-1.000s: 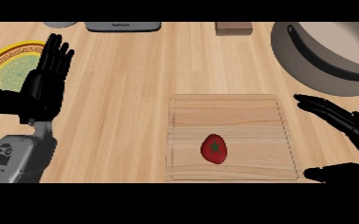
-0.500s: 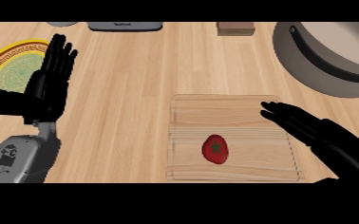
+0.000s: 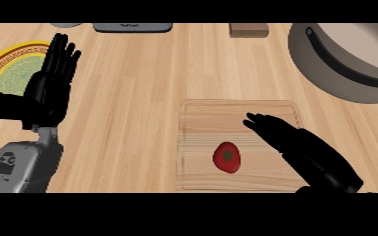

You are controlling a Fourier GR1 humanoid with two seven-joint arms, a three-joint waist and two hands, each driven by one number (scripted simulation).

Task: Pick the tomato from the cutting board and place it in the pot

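Note:
A red tomato (image 3: 228,157) with a green stem mark lies on the wooden cutting board (image 3: 214,120), near the board's front edge. My right hand (image 3: 295,142) hovers over the board just right of the tomato, fingers straight and pointing up-left, open and holding nothing. The grey pot (image 3: 347,62) sits at the far right, partly cut off by the view's edge. At the left my left hand (image 3: 48,87) rests open with its fingers up.
A yellow-rimmed plate (image 3: 15,62) lies at the left edge behind the left hand. Along the back stand a dark flat tray (image 3: 133,27) and a small brown block (image 3: 248,29). Bare wooden counter stretches between the board and the left hand.
My right hand has moved in from the right edge to the left over the cutting board, ending close beside the tomato. The left hand and the tomato have stayed put.

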